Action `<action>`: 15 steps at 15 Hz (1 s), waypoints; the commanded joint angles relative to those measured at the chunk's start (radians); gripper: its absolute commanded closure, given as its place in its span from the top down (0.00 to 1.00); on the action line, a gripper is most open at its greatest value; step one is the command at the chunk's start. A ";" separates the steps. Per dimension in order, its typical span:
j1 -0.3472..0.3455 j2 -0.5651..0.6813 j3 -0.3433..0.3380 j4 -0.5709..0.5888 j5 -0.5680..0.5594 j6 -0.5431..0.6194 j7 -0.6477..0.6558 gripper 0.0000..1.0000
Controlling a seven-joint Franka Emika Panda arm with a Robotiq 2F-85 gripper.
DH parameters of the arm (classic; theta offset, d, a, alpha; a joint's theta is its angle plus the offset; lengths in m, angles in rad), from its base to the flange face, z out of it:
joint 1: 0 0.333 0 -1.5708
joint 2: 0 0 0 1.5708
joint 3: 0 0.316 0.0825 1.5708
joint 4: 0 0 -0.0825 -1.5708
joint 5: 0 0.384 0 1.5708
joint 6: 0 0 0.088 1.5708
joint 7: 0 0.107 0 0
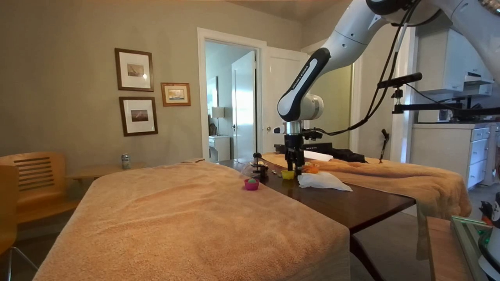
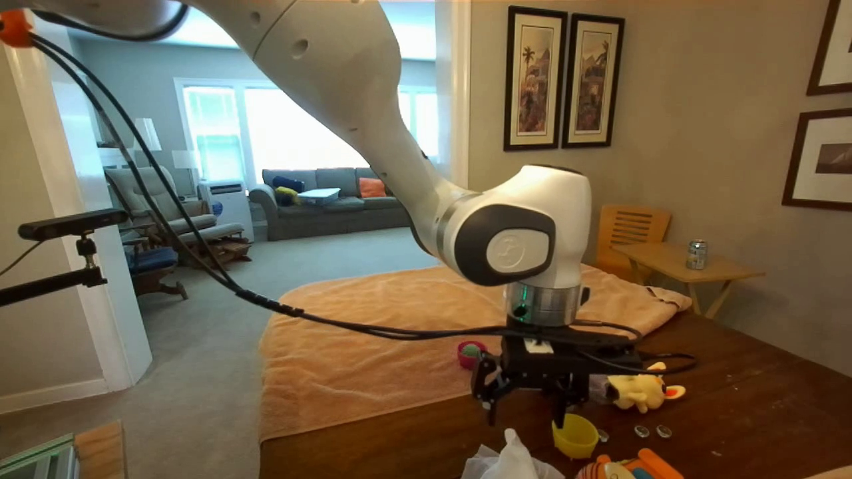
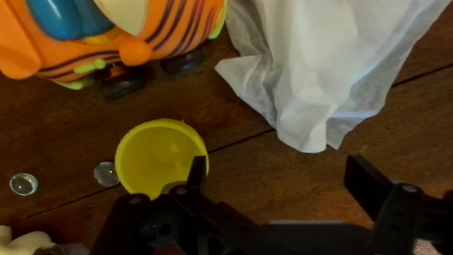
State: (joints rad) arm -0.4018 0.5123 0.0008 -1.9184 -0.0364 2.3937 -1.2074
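Note:
My gripper (image 3: 277, 170) is open, pointing down over the dark wooden table (image 3: 269, 191), with nothing between its fingers. It also shows in both exterior views (image 1: 294, 169) (image 2: 526, 418). A yellow cup (image 3: 155, 156) stands at its left finger in the wrist view. That fingertip overlaps the cup's rim; I cannot tell whether they touch. The cup's inside looks empty. A crumpled white cloth (image 3: 311, 71) lies ahead of the fingers. An orange striped toy (image 3: 155, 35) with dark wheels sits beyond the cup. Clear glass pebbles (image 3: 23, 184) lie left of the cup.
A pink cup (image 1: 251, 186) holding a green ball stands on the orange towel (image 1: 187, 218). A pale yellow plush toy (image 2: 639, 391) lies on the table near the gripper. A small side table (image 2: 679, 263) with a can (image 2: 696, 254) stands by the wall.

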 commanded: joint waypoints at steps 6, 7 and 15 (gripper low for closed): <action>0.009 0.035 -0.027 0.125 0.040 -0.215 -0.036 1.00; 0.007 0.043 -0.028 0.136 0.043 -0.232 -0.037 1.00; 0.026 0.026 -0.048 0.104 0.016 -0.183 -0.011 1.00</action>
State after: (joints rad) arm -0.3912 0.5371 -0.0301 -1.8172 -0.0315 2.2133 -1.2114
